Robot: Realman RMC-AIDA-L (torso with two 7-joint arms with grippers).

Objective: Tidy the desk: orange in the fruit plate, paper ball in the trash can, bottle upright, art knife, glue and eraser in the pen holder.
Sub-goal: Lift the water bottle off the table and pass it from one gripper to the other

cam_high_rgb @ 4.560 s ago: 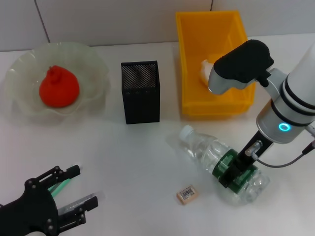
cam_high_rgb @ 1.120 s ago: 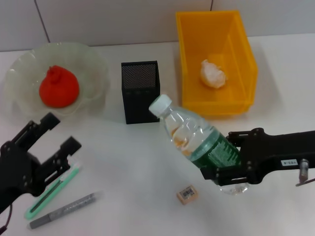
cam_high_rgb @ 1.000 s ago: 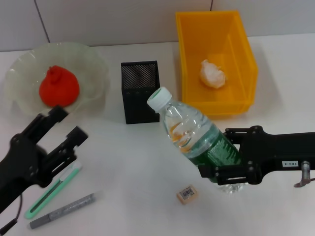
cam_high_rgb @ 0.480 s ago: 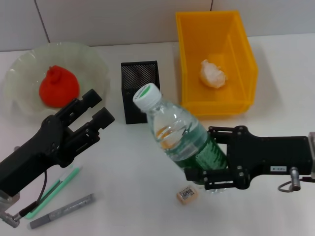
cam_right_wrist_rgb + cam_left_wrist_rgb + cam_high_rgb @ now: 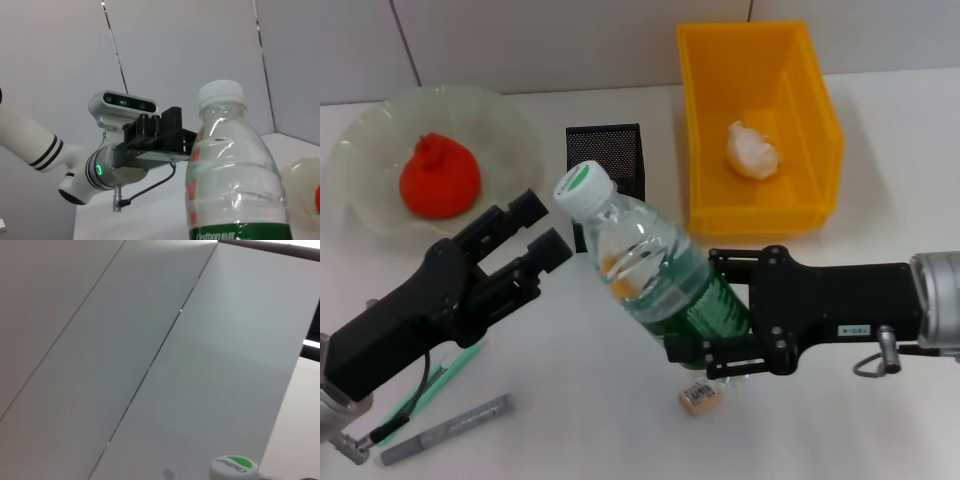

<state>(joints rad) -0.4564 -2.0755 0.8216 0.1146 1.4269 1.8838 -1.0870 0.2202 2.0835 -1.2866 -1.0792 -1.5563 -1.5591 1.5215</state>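
The bottle (image 5: 645, 280) is off the desk, tilted with its cap (image 5: 583, 186) toward the pen holder (image 5: 607, 160), and the right gripper (image 5: 715, 322) is clamped around its green-labelled lower half, so the standing-up step looks to be in hand but not finished. The left gripper (image 5: 525, 240) hovers just beside the bottle's neck with its fingers spread and nothing between them; the right wrist view shows it behind the cap. Under the bottle's base the eraser (image 5: 698, 396) lies on the white desk (image 5: 880, 160), not yet collected. At the near left edge a green-handled art knife (image 5: 425, 390) and a grey glue stick (image 5: 445, 430) also lie flat, so all three small things remain for the pen holder, whose contents cannot be seen. Farther out, two parts appear done: the orange (image 5: 440, 177) sits in the fruit plate (image 5: 365, 135), and the paper ball (image 5: 752, 150) rests inside the trash can (image 5: 705, 120).
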